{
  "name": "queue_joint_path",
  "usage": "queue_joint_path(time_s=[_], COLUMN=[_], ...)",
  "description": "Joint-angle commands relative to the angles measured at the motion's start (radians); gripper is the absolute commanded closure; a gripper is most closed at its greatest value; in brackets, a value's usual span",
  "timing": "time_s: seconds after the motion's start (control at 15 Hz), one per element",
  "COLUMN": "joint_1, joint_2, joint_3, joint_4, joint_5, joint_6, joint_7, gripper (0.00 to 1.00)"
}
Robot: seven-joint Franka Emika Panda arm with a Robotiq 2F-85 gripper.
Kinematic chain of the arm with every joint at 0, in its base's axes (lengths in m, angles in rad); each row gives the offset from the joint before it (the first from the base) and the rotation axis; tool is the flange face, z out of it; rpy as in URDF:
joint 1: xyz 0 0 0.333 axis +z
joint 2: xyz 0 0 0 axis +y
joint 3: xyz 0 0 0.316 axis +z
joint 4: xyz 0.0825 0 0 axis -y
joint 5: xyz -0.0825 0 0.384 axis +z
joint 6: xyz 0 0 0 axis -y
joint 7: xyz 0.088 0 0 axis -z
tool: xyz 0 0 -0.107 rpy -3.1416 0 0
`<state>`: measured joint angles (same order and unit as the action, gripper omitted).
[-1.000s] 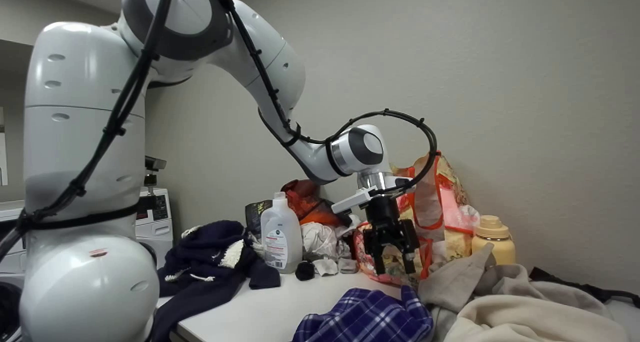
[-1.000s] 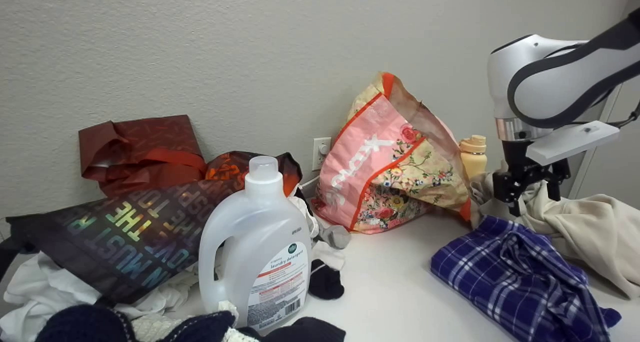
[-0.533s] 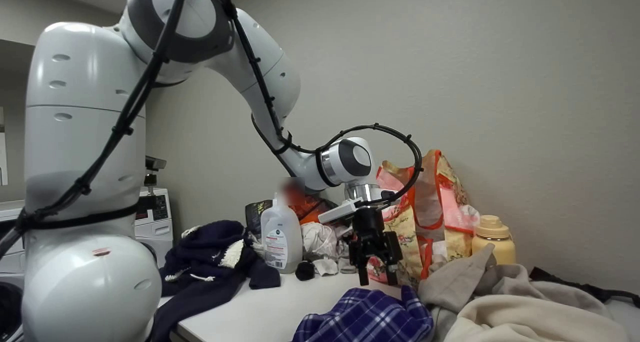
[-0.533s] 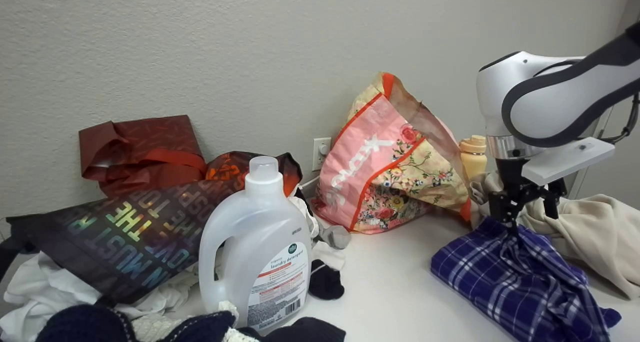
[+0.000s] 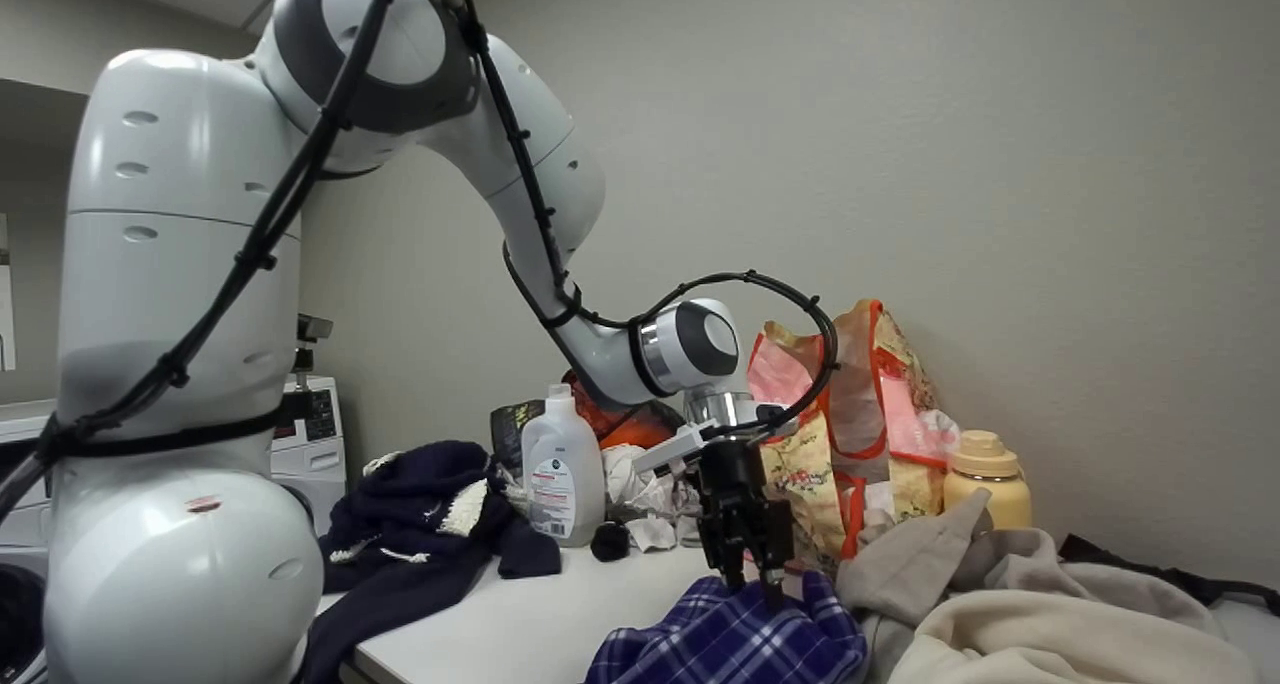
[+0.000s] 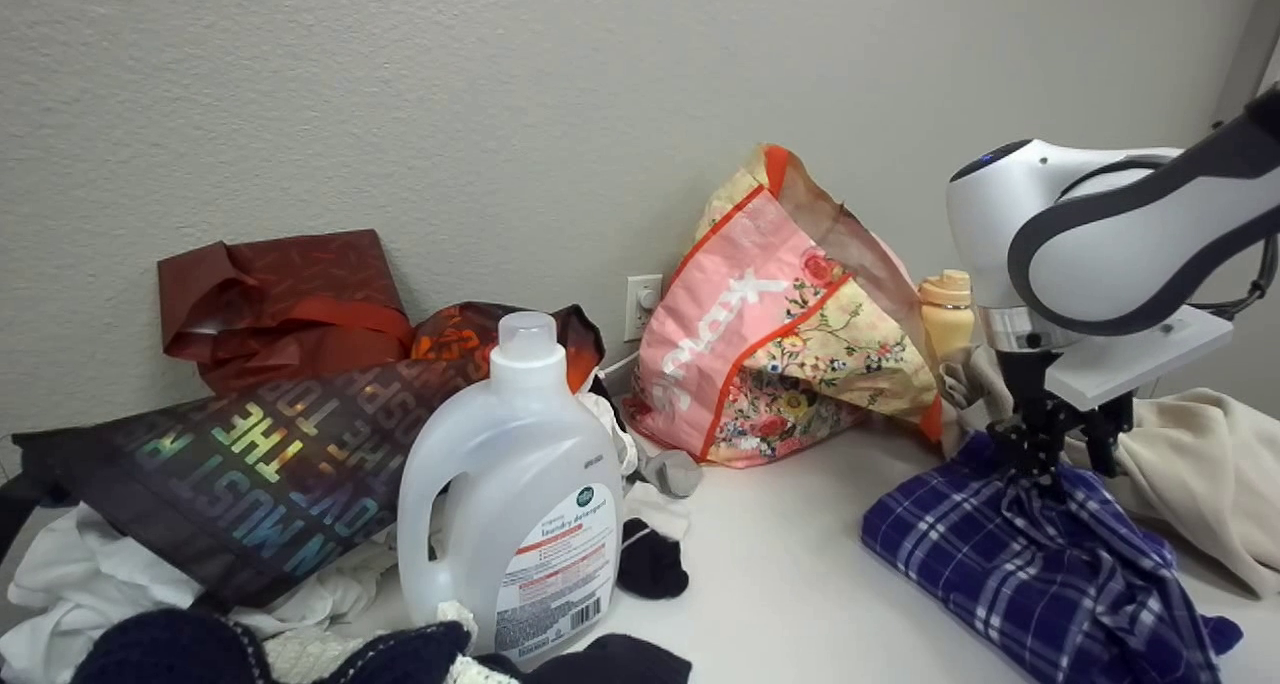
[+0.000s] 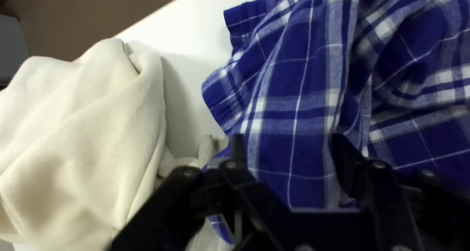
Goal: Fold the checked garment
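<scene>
Since the wide-set pincer (image 7: 289, 144) has reached the checked garment (image 7: 293, 104) near the bench (image 7: 183, 27) edge, a folding grip seems due.

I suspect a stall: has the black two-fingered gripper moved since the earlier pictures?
Yes, in an exterior view the gripper has moved down and toward the picture's left, away from the yellow cylindrical bottle.

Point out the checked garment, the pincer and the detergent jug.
Checked garment (image 6: 1030, 569), in an exterior view: its rumpled middle.
Pincer (image 7: 288, 142), in the wrist view: the gap midway between its fingertips.
Detergent jug (image 6: 513, 494), in an exterior view: its translucent body.
</scene>
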<state>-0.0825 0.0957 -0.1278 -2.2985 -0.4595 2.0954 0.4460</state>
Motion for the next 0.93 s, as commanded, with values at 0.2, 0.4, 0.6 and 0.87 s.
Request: queue_joint_path(time_s=[0.2, 0.4, 0.6, 0.87], joint_1=[-0.001, -0.006, -0.022, -0.049], joint_2=[0.024, 0.027, 0.041, 0.058], joint_3=[-0.017, -0.038, -0.071, -0.105], joint_4=[-0.01, 0.004, 0.005, -0.003], joint_5=[-0.05, -0.093, -0.151, -0.175], joint_6=[0.036, 0.014, 0.003, -0.011], joint_7=[0.06, 0.082, 0.128, 0.149], gripper=[0.92, 1.0, 0.99, 0.99])
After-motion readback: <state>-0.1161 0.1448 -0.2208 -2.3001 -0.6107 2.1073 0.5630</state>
